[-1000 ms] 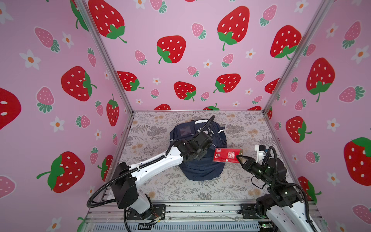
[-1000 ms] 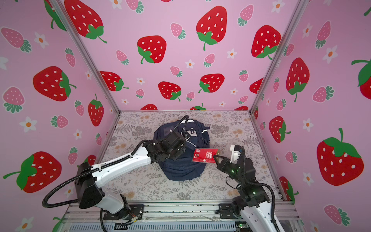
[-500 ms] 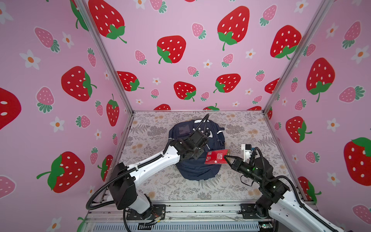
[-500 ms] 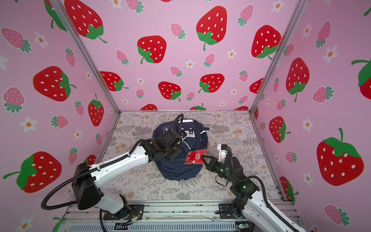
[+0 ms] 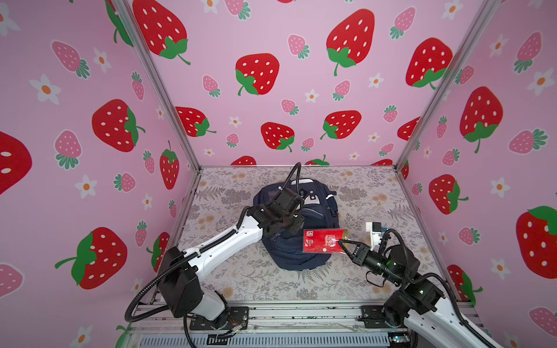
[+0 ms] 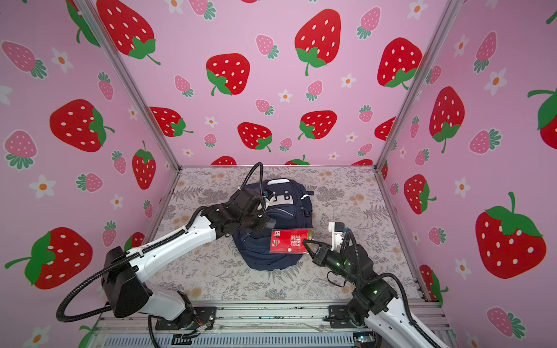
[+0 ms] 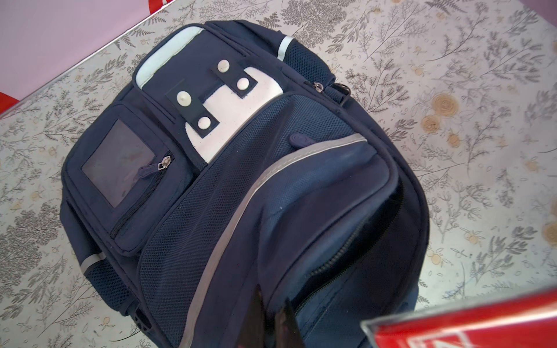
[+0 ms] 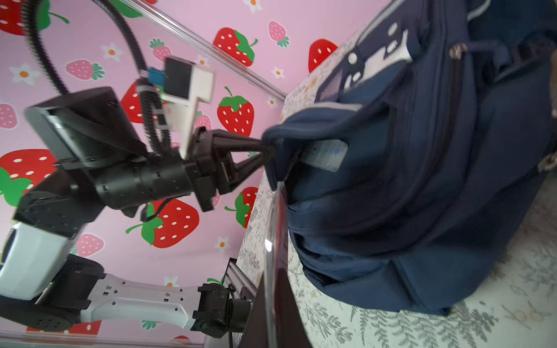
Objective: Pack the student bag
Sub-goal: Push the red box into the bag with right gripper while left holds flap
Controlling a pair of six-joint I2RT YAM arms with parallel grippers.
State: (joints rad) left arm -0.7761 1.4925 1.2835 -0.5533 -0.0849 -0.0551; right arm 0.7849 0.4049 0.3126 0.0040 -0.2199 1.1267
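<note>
Navy student bag: my left pincer is pinching its pocket open; right pincer is gripping a red packet, best entering edge-first.

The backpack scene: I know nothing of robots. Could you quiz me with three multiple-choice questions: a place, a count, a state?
1. Where is the red packet?
A. Against the back wall.
B. Over the backpack's near right edge.
C. Under the left arm's base.

2. How many white studs are on the backpack's front?
A. Four.
B. Two.
C. Seven.

3. What is the left gripper doing?
A. Hanging open.
B. Holding the red packet.
C. Pinching the pocket edge.

Answers:
1 B: both top views show it overlapping that edge, held by the right gripper.
2 A: the left wrist view shows two pairs.
3 C: the right wrist view shows its jaws closed on the fabric.
</note>
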